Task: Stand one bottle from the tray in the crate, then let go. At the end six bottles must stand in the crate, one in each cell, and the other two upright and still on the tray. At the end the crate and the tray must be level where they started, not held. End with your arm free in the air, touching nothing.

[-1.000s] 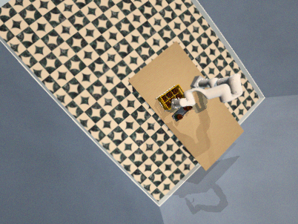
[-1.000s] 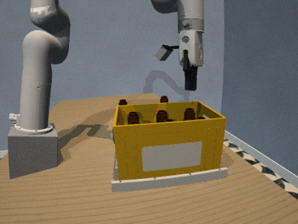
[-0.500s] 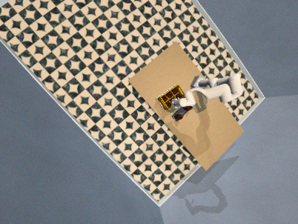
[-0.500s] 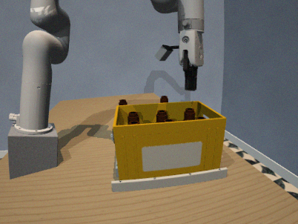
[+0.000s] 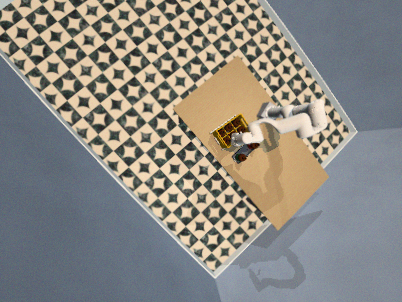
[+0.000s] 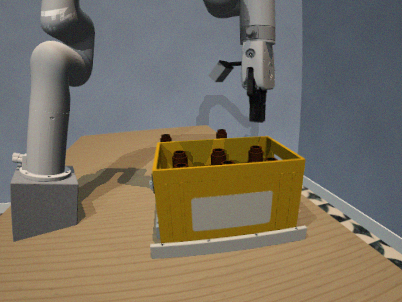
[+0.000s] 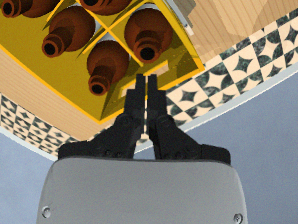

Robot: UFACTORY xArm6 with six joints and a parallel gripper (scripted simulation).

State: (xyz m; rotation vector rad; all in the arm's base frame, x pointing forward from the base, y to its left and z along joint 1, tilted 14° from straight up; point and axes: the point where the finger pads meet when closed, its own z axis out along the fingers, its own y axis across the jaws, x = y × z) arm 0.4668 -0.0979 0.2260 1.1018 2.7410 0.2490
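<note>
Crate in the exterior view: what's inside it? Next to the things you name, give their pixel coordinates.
Six brown bottles (image 5: 229, 127) (image 6: 218, 157) (image 7: 72, 30) stand in the crate (image 5: 218, 140) (image 6: 175, 200) (image 7: 30, 60): three necks show in the far row, three tips just above the near wall. That wall hides their lower bodies and the crate's floor.

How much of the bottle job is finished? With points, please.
The crate (image 5: 217, 139) (image 6: 172, 210) (image 7: 61, 95) shows six bottle tops, and two bottles stand outside behind it, so the moving looks done. The gripper (image 5: 234, 141) (image 6: 257, 121) (image 7: 146, 87) is shut, empty and up in the air. Nothing seems left.

Looks like six brown bottles (image 5: 229, 128) (image 6: 218, 156) (image 7: 148, 35) are stood in the yellow crate (image 5: 217, 139) (image 6: 175, 205) (image 7: 50, 75), with two more bottles (image 5: 242, 157) (image 6: 221, 133) left upright on the dark tray (image 5: 245, 151).
</note>
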